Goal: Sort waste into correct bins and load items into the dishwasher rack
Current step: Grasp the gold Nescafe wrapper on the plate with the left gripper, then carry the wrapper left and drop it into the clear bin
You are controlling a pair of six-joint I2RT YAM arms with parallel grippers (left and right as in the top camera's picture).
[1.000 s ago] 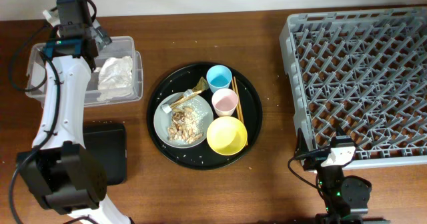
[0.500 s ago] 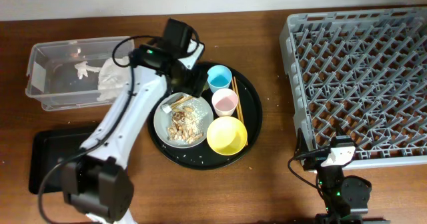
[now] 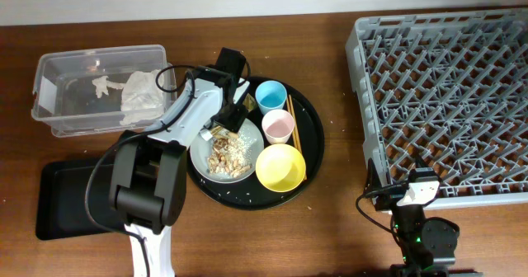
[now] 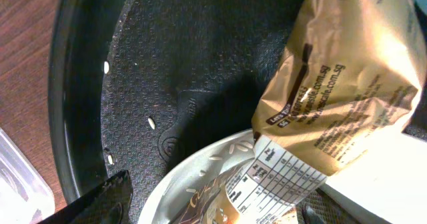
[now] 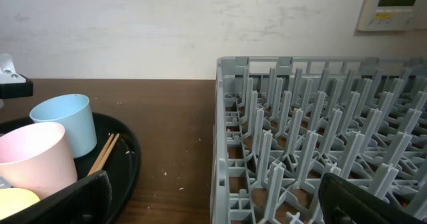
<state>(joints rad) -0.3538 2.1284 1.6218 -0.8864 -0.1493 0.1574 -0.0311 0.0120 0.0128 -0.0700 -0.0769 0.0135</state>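
Note:
My left gripper (image 3: pixel 232 114) (image 4: pixel 207 209) is open, low over the far left of the grey-white plate (image 3: pixel 200 155) (image 4: pixel 193 177). Its fingers straddle the gold-brown wrapper (image 3: pixel 218 132) (image 4: pixel 333 71) lying there. Beige food scraps (image 3: pixel 229 153) sit on the plate. The light blue cup (image 3: pixel 271 96) (image 5: pixel 63 121), pink cup (image 3: pixel 278 127) (image 5: pixel 30 161), yellow bowl (image 3: pixel 280 166) and chopsticks (image 3: pixel 293 129) stand on the round black tray (image 3: pixel 312 141). A white napkin (image 3: pixel 142 96) lies in the clear box (image 3: pixel 48 104). My right gripper (image 3: pixel 410 193) (image 5: pixel 213 207) is open and empty by the grey dishwasher rack (image 3: pixel 445 87) (image 5: pixel 320 137).
The shallow black rectangular tray (image 3: pixel 70 199) lies at the front left, below the clear box. Rice grains (image 4: pixel 152 123) are scattered on the round tray's floor. Bare wood lies between the round tray and the rack.
My left arm has swung from over the clear box to the round tray, then come down over the wrapper on the plate. The right arm has not moved.

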